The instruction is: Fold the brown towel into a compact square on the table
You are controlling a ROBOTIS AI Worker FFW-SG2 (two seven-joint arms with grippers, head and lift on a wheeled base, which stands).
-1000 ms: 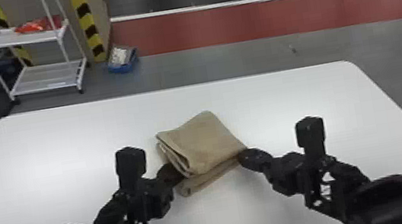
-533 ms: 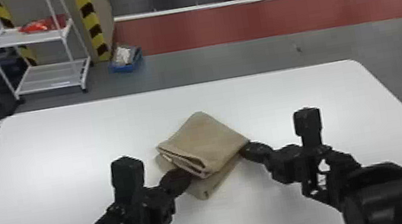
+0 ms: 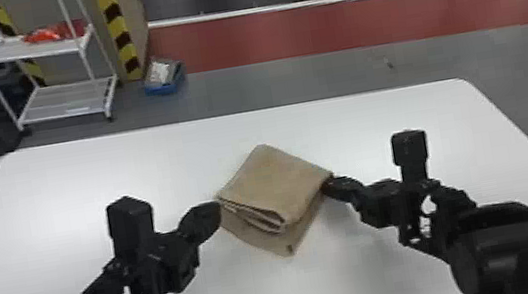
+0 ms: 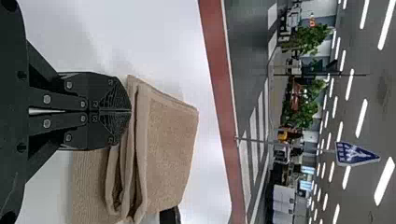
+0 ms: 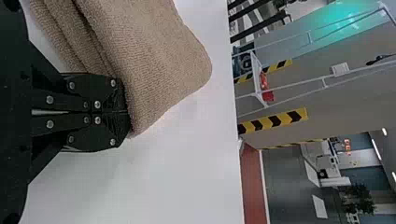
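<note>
Towel [image 3: 275,175] seems at squaring-up; both pairs of jaws, closed and seemingly empty, flank it; next, align its lower layer [image 3: 279,244]

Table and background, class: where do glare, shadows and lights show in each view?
Head view: whitish sheen on the table left of the towel, soft shadow beneath the right arm; left wrist view: bright ceiling lights; right wrist view: teal glow in the background.
</note>
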